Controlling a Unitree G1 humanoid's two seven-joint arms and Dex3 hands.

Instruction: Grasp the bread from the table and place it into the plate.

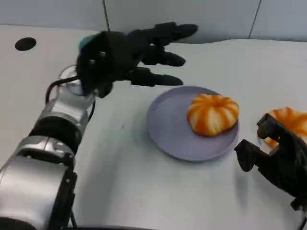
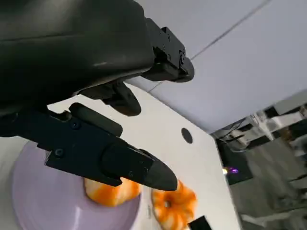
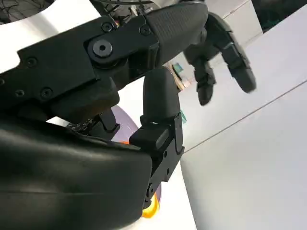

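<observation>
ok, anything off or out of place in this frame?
Nothing spilled or damaged. One bread sits upright on the plate; a second bread lies on the table beside the right hand. The left hand hovers open behind the plate.

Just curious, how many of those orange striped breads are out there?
2: one bread on the purple plate, another bread on the table beside the right hand.
</observation>
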